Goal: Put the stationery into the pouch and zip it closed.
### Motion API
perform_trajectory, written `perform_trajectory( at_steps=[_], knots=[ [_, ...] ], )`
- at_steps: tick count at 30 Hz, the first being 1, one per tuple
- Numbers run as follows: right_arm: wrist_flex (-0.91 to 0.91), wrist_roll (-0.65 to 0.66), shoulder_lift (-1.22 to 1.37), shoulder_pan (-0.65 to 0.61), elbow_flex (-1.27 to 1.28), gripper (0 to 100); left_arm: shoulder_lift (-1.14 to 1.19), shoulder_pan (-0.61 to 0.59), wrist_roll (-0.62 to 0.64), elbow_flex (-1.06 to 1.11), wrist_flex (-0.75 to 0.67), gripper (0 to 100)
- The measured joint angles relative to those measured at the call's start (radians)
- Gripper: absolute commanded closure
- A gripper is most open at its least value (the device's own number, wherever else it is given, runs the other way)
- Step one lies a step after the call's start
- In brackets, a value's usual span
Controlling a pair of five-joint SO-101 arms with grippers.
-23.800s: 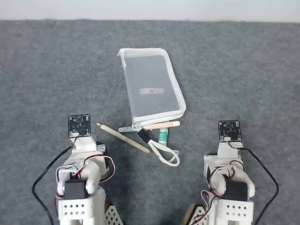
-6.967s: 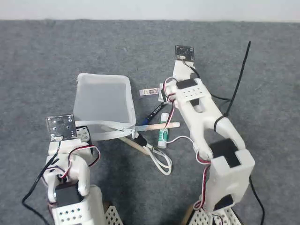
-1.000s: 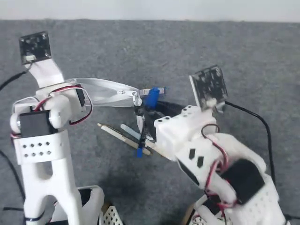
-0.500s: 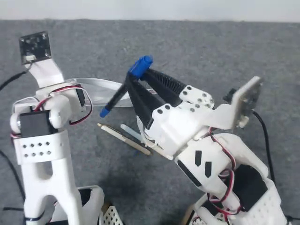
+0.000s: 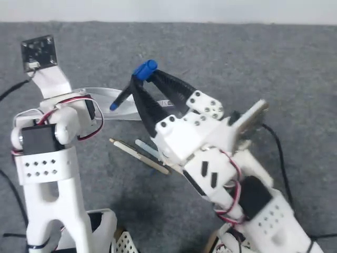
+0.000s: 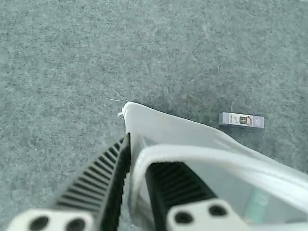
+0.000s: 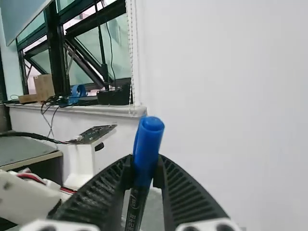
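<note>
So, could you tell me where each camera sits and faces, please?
High view: fixed above, looking down on the table; left arm and right arm show.
Left wrist view: on its arm, facing down; left gripper clamps the pouch.
Right wrist view: likewise, facing wall and windows; right gripper grips the blue pen.
Shared with high view: pouch, blue pen.
</note>
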Motion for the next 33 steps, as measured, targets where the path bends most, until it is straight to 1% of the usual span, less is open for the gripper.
perform_trajectory(
  at_steps=[3,6,13,30,32,33],
  knots=[
    [-0.130,0.057,0.000,0.000,0.084,99.1,0.000,0.000,0.000,0.000,0.000,99],
    [-0.183,0.100,0.000,0.000,0.126,99.1,0.000,0.000,0.000,0.000,0.000,99],
    [-0.199,0.149,0.000,0.000,0.169,99.1,0.000,0.000,0.000,0.000,0.000,99],
    [-0.203,0.157,0.000,-0.002,0.299,98.8,0.000,0.000,0.000,0.000,0.000,99],
    [-0.207,0.157,0.000,-0.002,0.301,97.5,0.000,0.000,0.000,0.000,0.000,99],
    [-0.207,0.157,0.000,-0.002,0.301,95.1,0.000,0.000,0.000,0.000,0.000,99]
  ],
)
